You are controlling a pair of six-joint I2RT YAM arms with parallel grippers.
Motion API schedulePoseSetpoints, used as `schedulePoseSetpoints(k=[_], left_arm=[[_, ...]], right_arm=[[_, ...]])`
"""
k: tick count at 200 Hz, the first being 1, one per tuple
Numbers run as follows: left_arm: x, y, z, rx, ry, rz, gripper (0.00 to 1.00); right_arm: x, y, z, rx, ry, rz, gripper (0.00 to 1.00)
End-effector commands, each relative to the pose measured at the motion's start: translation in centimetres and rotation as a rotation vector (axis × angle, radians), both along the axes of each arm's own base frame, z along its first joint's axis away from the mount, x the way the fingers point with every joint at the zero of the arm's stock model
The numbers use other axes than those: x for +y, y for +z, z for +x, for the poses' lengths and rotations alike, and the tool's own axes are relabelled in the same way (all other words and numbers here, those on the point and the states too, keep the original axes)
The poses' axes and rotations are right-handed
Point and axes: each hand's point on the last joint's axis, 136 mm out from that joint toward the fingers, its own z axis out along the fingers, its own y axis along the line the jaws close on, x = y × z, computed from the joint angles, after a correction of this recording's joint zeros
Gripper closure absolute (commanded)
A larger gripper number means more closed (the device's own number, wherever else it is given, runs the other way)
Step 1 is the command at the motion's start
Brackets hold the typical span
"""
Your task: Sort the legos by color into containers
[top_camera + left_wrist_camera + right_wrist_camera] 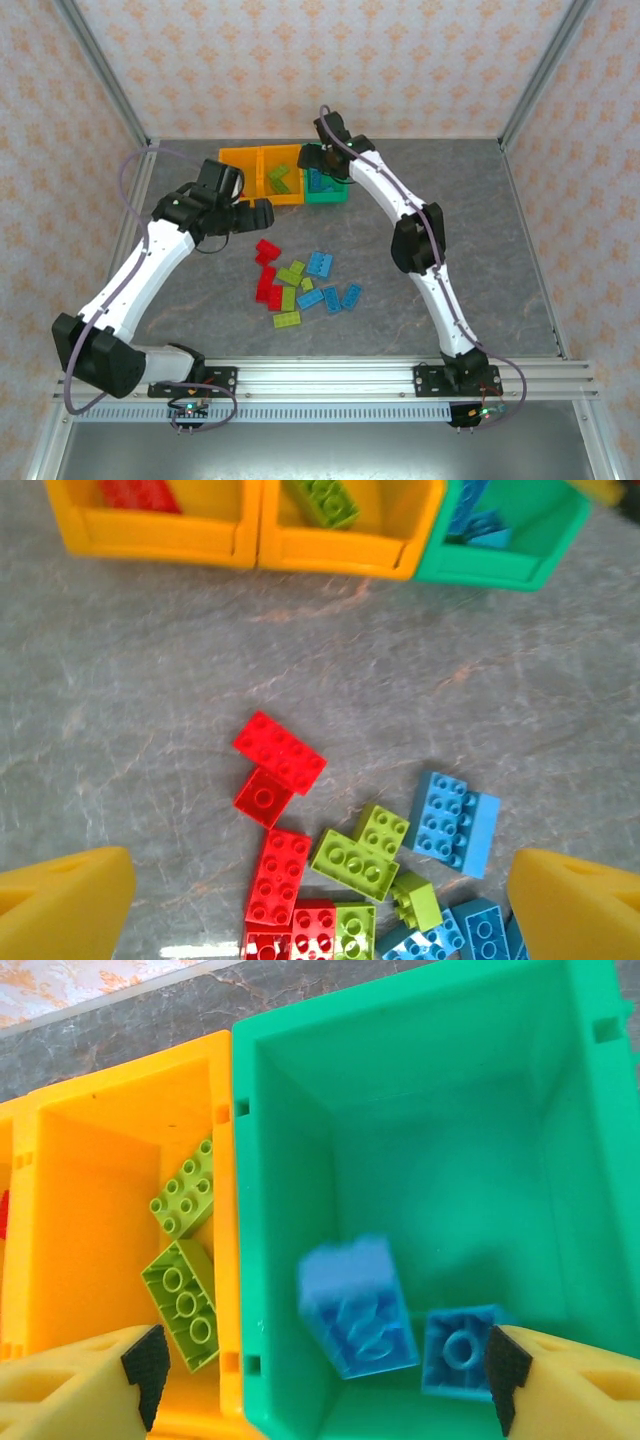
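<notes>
1. The right gripper (320, 1385) hangs straight above the green bin (440, 1090). Its fingers are spread wide with nothing between them, so it is released and empty.
2. Under it, a blue brick (355, 1305) is smeared while everything around it is sharp. I judge it to be dropping into the bin. A second blue brick (462, 1352) lies sharp on the bin floor just beside it.
3. The sorting scheme as it stands:
   - Blue goes in the green bin.
   - Lime bricks (183, 1300) go in the middle orange bin (100, 1190), which touches the green one.
   - A red brick (140, 492) lies in the left orange bin (150, 535).
4. The three bins stand wall to wall in a row at the far side of the table (480, 250). Probably this lets either arm reach any colour.
5. The left gripper (322, 895) is also spread open and holds nothing.
   - It is poised over the loose pile (300, 282), where red, lime and blue bricks are mixed, some touching or overlapping.
   - I judge it to be lining up for a pick. I cannot tell which brick it is aiming at.
6. The pile lies between the arms, on the near side of the bins and apart from them. Roughly a dozen bricks are unsorted, so the task is partway done.
7. Writing: none is legible. The bin walls in view are plain, and any lettering on the brick studs is too small to read.
</notes>
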Motion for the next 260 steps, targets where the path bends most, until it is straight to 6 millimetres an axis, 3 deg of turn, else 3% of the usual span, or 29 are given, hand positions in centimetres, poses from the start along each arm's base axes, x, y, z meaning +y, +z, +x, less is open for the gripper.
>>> schedulePoseSetpoints(k=[1, 35, 67, 98, 130, 157, 185, 235, 260], left_arm=[[0.9, -3.5, -0.8, 0.119, 0.132, 0.001, 0.04], [0.4, -7.9, -0.5, 0.246, 0.191, -0.006, 0.04], [-0.5, -12.0, 0.0, 0.292, 0.142, -0.009, 0.14], [-1.2, -14.5, 0.1, 0.345, 0.010, 0.028, 0.25], [-1.2, -16.6, -0.2, 0.416, -0.058, 0.075, 0.28], [-0.4, -17.8, -0.3, 0.451, -0.058, 0.129, 0.37], [-0.5, -18.2, 0.5, 0.443, -0.060, 0.141, 0.44], [-0.9, -18.7, 2.3, 0.423, -0.073, 0.145, 0.46], [-1.0, -19.0, 2.3, 0.435, -0.076, 0.145, 0.56]], right_arm=[[-1.5, 9.7, -2.6, -0.085, 0.021, 0.064, 0.15], [-4.2, 14.0, -7.8, -0.090, 0.032, 0.074, 0.13], [-8.2, 13.3, -12.9, -0.067, -0.003, 0.008, 0.12], [-10.6, 10.9, -16.5, -0.006, -0.027, -0.030, 0.12], [-11.4, 10.0, -18.1, 0.036, -0.046, -0.030, 0.12], [-11.7, 9.7, -18.5, 0.047, -0.055, -0.032, 0.12], [-11.8, 9.5, -18.8, 0.055, -0.051, -0.037, 0.12], [-10.8, 8.5, -20.2, 0.118, 0.004, 0.000, 0.12], [-10.0, 7.6, -21.5, 0.159, 0.036, 0.006, 0.12]])
